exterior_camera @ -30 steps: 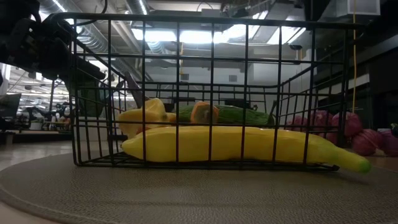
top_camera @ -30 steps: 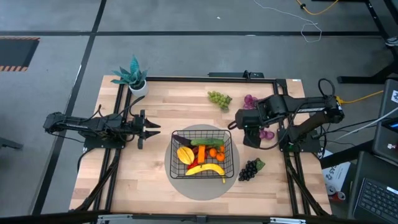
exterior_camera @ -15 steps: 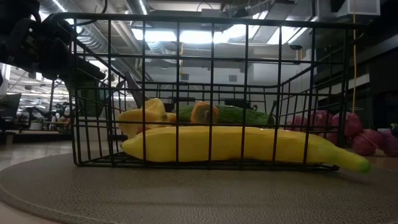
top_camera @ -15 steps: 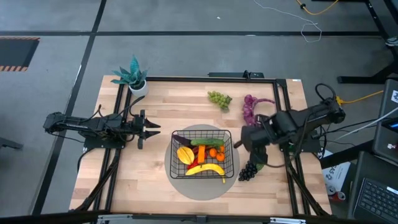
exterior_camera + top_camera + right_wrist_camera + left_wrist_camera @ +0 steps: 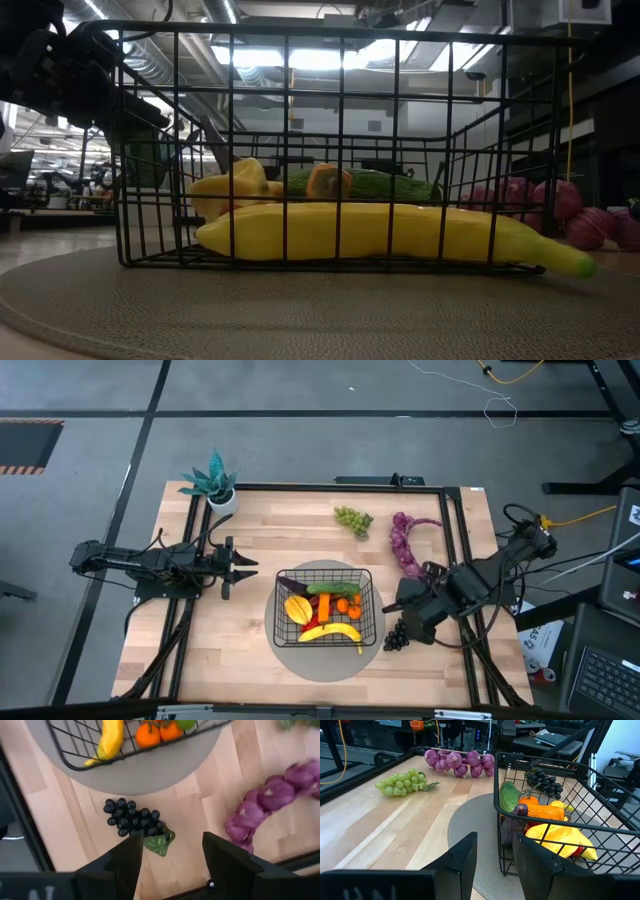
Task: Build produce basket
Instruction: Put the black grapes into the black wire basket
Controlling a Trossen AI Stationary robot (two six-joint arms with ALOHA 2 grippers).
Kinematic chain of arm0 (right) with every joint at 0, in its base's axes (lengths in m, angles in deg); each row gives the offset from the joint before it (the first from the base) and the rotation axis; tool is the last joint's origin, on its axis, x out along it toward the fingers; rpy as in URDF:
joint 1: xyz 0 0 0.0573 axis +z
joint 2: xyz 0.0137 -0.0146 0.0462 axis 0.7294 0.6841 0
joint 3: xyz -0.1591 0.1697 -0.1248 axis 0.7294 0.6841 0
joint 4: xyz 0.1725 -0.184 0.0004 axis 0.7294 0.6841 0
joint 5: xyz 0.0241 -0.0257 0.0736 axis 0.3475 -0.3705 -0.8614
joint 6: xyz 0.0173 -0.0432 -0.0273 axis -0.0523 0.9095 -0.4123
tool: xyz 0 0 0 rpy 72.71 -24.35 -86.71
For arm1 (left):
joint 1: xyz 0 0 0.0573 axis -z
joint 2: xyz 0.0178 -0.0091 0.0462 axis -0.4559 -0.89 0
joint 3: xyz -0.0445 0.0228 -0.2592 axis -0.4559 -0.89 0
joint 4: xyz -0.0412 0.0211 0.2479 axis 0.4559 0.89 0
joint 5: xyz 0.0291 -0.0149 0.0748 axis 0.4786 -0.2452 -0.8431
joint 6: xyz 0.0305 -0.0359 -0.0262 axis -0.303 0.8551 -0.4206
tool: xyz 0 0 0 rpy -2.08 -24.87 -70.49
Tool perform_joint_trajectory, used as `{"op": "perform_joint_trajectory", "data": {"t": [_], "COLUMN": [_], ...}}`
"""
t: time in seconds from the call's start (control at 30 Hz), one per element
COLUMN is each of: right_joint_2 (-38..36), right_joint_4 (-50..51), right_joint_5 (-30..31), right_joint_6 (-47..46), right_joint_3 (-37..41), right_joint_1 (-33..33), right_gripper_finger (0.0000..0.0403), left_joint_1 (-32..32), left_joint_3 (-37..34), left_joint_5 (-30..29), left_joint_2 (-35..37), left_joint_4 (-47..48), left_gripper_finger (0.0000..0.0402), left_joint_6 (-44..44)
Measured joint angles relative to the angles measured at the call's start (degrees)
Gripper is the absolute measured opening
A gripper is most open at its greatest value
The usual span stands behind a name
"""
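Nearest in the low view: round grey mat [image 5: 300, 310] across the bottom of the frame, with the black wire basket [image 5: 340, 35] standing on it and filling the middle

Inside, along the front wire: yellow banana [image 5: 380, 232], lying flat, its tip poking out at the lower right. Behind it, a yellow starfruit [image 5: 235, 185] at left and a green cucumber [image 5: 390, 185] at centre

Seen from above, basket in the centre of the frame; also holds oranges [image 5: 346, 605], an orange carrot [image 5: 322, 606] and a dark eggplant [image 5: 290, 582] at its upper left corner

Just right of the basket, at the mat's edge: dark grapes [image 5: 397, 637], loose on the wooden table [image 5: 250, 650]

Hovering right above them, right gripper [image 5: 172, 855], fingers [image 5: 127, 862] half open with the bunch showing in the gap, nothing held

Left of the basket, at mid-frame: left gripper [image 5: 495, 855], pointing at the basket's side, fingers moderately apart, empty

Farther back, upper right of the table: purple onions [image 5: 403, 540] in a long string; to their left, green grapes [image 5: 352, 517], both well apart from the basket

At the table's upper left corner: teal potted plant [image 5: 212, 482], upright
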Motion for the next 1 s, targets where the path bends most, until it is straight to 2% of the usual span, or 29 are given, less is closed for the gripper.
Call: {"op": "perform_joint_trajectory", "data": {"t": [0.17, 0.33, 0.6, 0.73, 1.0], "right_joint_2": [0.0, 0.0, 0.1, 0.1, 0.0], "right_joint_4": [-2.3, -9.5, -23.3, -25.4, -28.5], "right_joint_5": [-0.3, -0.7, -6.7, -9.2, -9.2], "right_joint_6": [-2.4, -2.3, -0.2, -0.4, -0.6], "right_joint_3": [5.8, 12.4, 23.6, 28.4, 34.8], "right_joint_1": [1.1, 2.0, 2.0, 2.0, 2.0], "right_gripper_finger": [0.0208, 0.0208, 0.0208, 0.0208, 0.0208], "left_joint_1": [0.0, 0.0, 0.0, 0.0, 0.0], "left_joint_3": [0.0, 0.0, 0.0, 0.0, 0.0], "left_joint_5": [0.0, 0.0, 0.0, 0.0, 0.0], "left_joint_2": [0.0, 0.0, 0.0, 0.0, 0.0], "left_joint_4": [0.0, 0.0, 0.0, 0.0, 0.0], "left_gripper_finger": [0.0121, 0.0121, 0.0121, 0.0121, 0.0121], "left_joint_6": [0.0, 0.0, 0.0, 0.0, 0.0]}}
